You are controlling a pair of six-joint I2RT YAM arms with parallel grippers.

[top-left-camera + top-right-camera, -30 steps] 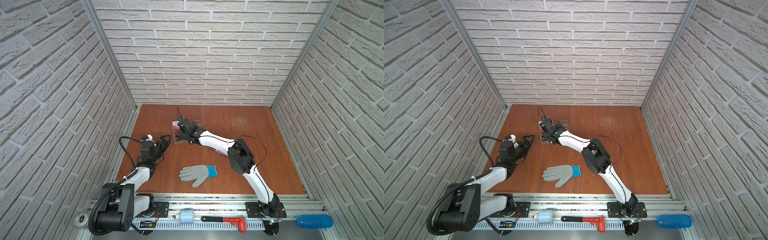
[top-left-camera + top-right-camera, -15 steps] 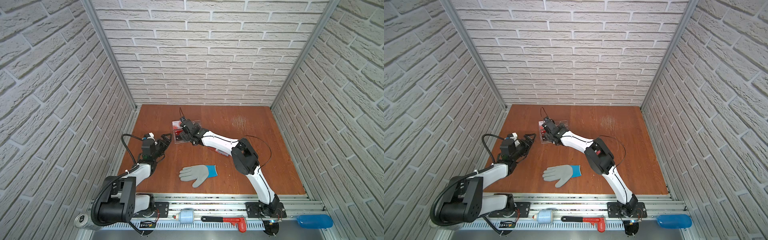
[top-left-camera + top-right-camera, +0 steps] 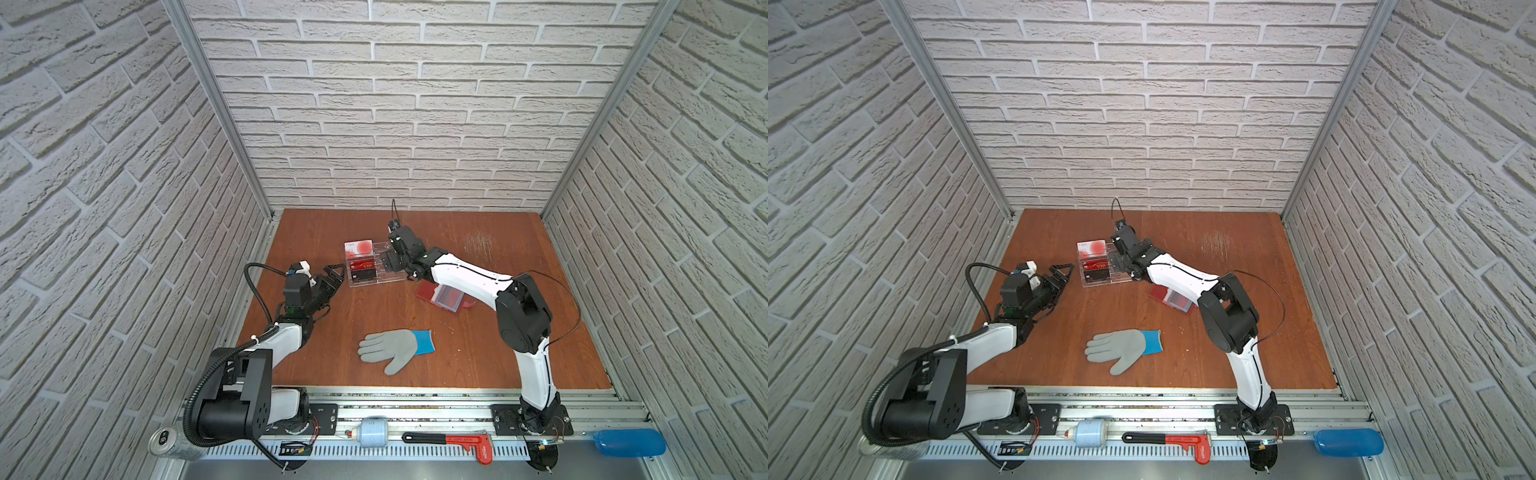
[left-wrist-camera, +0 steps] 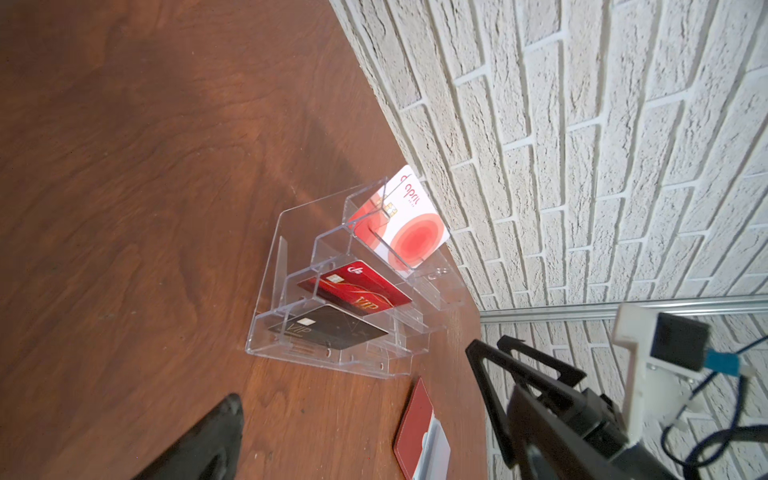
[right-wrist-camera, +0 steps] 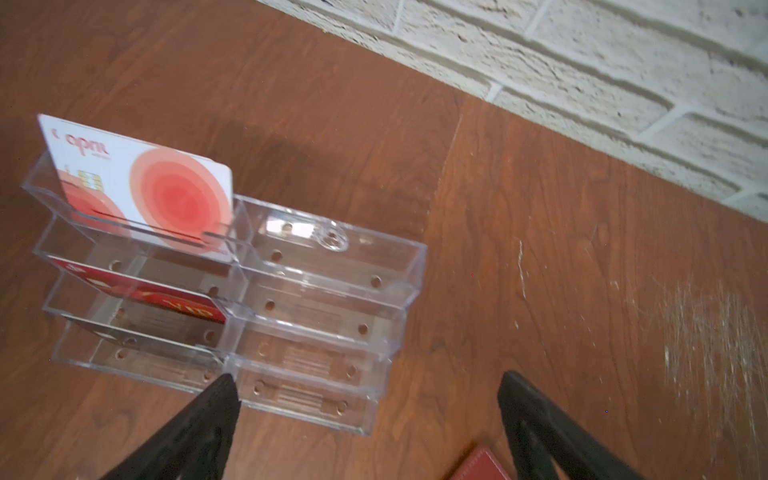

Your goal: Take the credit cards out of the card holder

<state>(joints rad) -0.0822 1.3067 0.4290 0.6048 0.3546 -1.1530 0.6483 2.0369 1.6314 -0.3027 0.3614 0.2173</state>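
The card holder [image 3: 442, 297] is a dark red booklet lying open on the table, pale clear sleeves up, partly under my right forearm. It also shows in the left wrist view [image 4: 413, 432]. A dark red credit card with gold lettering [image 4: 357, 286] stands in the middle tier of a clear acrylic stand [image 3: 374, 266], between a white card with red circles and a black card. My right gripper [image 5: 368, 380] hovers open over the stand's empty right half, holding nothing. My left gripper [image 3: 334, 276] stands open just left of the stand, also empty.
In both top views a grey glove with a blue cuff [image 3: 395, 349] lies near the front middle. On the front rail sit a red-handled tool [image 3: 453, 440], a white cylinder [image 3: 372, 432], a can [image 3: 164, 440] and a blue object [image 3: 627, 442]. Brick walls close three sides.
My right gripper has drawn back rightward from the stand's left column and opened slightly wider. My left gripper has edged forward toward the stand.
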